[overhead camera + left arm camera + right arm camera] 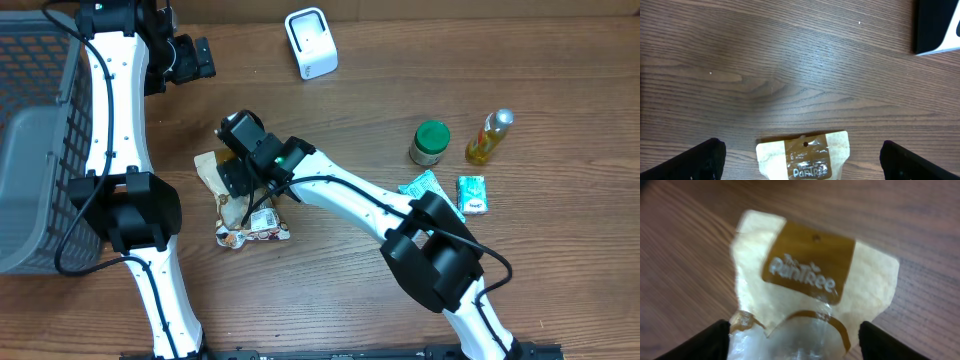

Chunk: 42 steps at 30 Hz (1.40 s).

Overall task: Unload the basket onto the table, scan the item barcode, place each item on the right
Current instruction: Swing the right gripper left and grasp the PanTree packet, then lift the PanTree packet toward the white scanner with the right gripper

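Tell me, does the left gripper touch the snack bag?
Apart. In the overhead view, bare table lies between the left gripper and the snack bag.

Overhead looks down; wrist views share the pouch (802,159).

Our left gripper (203,58) hangs wide open; our right gripper (794,341) points down, fingers spread, arm reaching leftward.
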{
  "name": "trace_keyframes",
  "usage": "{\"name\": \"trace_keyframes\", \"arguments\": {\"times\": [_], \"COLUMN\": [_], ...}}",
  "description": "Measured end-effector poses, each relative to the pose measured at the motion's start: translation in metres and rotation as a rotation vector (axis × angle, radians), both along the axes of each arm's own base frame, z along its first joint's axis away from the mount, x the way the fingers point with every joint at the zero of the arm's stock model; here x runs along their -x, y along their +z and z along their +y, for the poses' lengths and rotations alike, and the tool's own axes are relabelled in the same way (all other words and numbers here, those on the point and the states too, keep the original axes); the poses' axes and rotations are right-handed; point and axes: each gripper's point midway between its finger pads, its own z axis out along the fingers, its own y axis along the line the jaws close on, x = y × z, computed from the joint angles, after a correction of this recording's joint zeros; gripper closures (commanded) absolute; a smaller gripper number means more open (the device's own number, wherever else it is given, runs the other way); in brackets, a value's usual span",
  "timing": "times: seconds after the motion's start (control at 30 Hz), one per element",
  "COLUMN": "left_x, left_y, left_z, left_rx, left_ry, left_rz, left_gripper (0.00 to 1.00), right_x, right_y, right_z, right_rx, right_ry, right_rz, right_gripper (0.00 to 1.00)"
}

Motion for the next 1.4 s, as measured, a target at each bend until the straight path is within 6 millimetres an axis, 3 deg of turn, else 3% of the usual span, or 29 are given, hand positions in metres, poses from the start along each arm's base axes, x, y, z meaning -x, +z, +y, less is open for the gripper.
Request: {"name": "trace_keyframes", "arguments": {"times": [0.17, 0.53, 0.7, 0.87, 1.1, 1.23, 1.4], "left_x": [0.0, 0.0, 0.0, 0.0, 0.0, 0.0, 0.0], "left_y": [0.0, 0.0, 0.0, 0.0, 0.0, 0.0, 0.0], "left_z": [0.0, 0.0, 0.0, 0.0, 0.0, 0.0, 0.0], "left_rx": [0.0, 0.0, 0.0, 0.0, 0.0, 0.0, 0.0], "left_ry": [0.0, 0.0, 0.0, 0.0, 0.0, 0.0, 0.0], "left_rz": [0.0, 0.0, 0.0, 0.0, 0.0, 0.0, 0.0], "left_gripper": [0.01, 0.0, 0.0, 0.0, 0.0, 0.01, 0.01], "right_x": [0.002, 0.002, 0.0, -0.006, -0.03, -0.045, -0.046], "right_y": [-0.028, -0.032, -0.034, -0.038, -0.035, -0.011, 0.004], "right_z": [-0.01, -0.023, -0.029, -0.049, -0.121, -0.159, -0.157], "right_rx": [0.057, 0.058, 0.078, 0.14, 0.215, 0.194, 0.141], "right_ry": [-0.035, -0.088, -0.123, -0.22, -0.432, -0.498, -0.403], "right_rz": [0.044, 0.107, 0.105, 0.095, 0.173, 0.206, 0.224], "right_gripper": [0.0, 0.04, 0.0, 0.0, 0.0, 0.0, 0.0]}}
